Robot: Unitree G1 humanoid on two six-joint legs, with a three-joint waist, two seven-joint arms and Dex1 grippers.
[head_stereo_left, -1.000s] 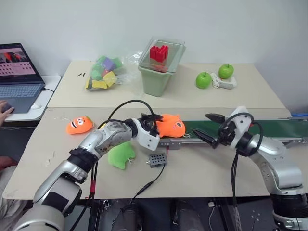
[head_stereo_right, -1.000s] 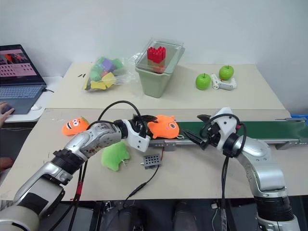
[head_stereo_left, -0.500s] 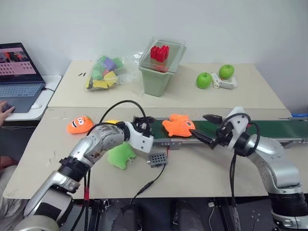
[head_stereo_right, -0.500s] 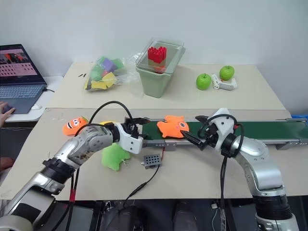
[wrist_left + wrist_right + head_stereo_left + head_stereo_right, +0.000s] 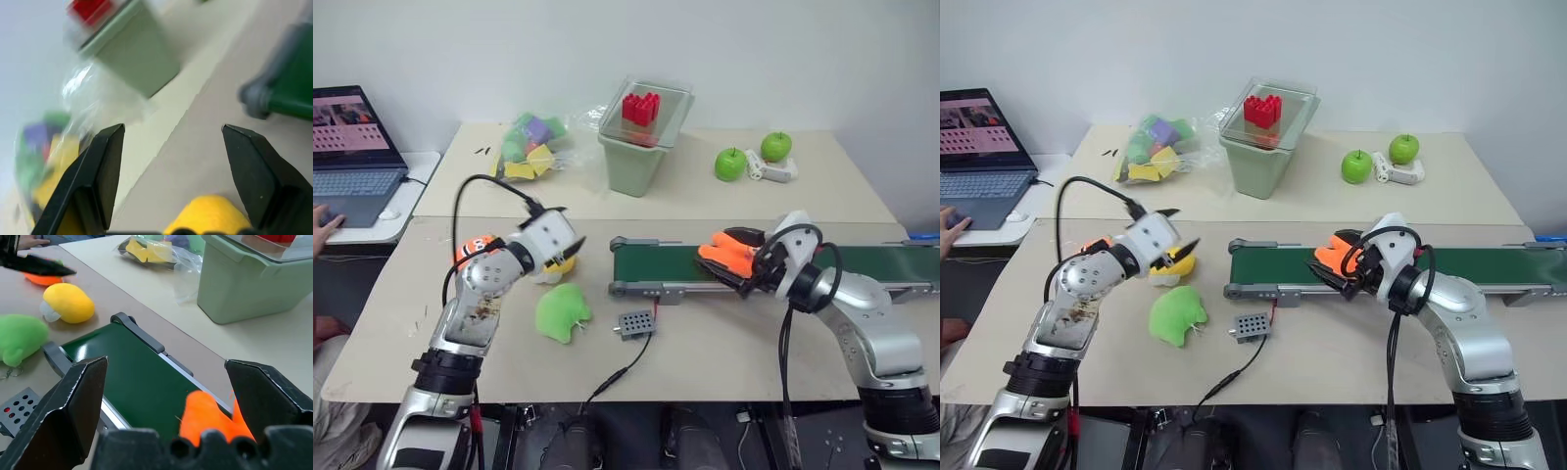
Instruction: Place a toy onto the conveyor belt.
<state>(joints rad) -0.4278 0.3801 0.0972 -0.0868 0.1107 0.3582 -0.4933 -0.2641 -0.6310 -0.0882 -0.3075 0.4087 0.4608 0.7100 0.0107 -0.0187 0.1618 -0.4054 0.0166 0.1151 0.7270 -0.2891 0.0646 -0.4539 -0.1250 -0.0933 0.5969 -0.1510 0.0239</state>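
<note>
Lumpy bright orange plush toy [image 5: 729, 248] has ridden the long dark green conveyor belt [image 5: 862, 262] to the right gripper [image 5: 168, 396]; placing looks done. Left gripper [image 5: 171, 161] has pulled back over the round yellow plush [image 5: 205, 215]. Both grippers' fingers apart, holding nothing.

My head pair looks forward and down over both tables, taking in most of the belt [image 5: 862, 262]. My left wrist camera sits low and close, facing the bin [image 5: 132, 58]. My right wrist camera hovers close over the belt's end, facing that same bin. All views share bin and belt.
</note>
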